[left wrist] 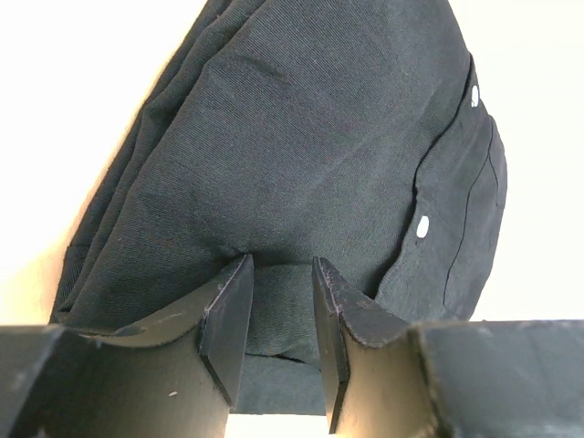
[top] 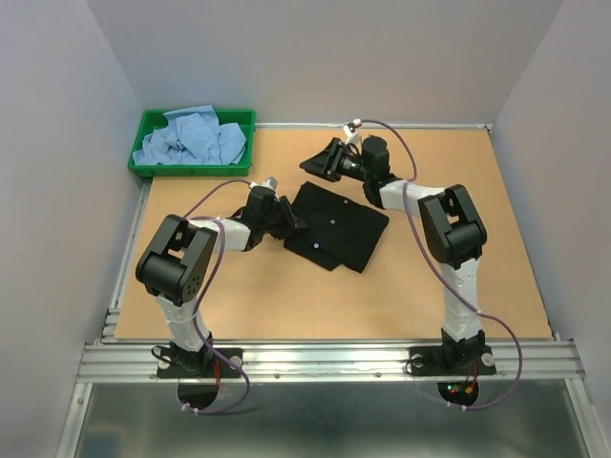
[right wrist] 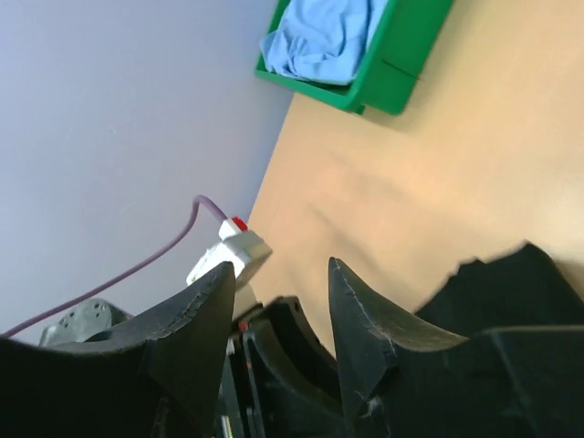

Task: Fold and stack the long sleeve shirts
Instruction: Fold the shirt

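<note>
Two-arm bench seen from above and from both wrists. The black shirt (top: 336,227) lies folded into a flat, roughly rectangular bundle at the middle of the table (top: 286,305), one corner toward the left arm and the opposite one toward the right arm. The left gripper (top: 289,226) sits low at the bundle's left edge, touching it. In the left wrist view its fingers (left wrist: 228,319) are part open with their tips against that edge, with cloth filling the gap between them and creases running to the fingertips. Two small pale buttons (left wrist: 422,228) show along the placket on the right of that view, and bare tabletop borders the cloth on both sides. The right gripper (top: 320,162) is raised beyond the bundle's far corner, near the back of the table and apart from the cloth. Its fingers (right wrist: 365,319) stand apart and hold nothing, and a corner of the black shirt (right wrist: 511,292) shows beside them. The blue shirts (top: 191,138) lie crumpled in a heap inside the green tray (top: 143,153), which stands at the far left corner, well apart from both grippers.
</note>
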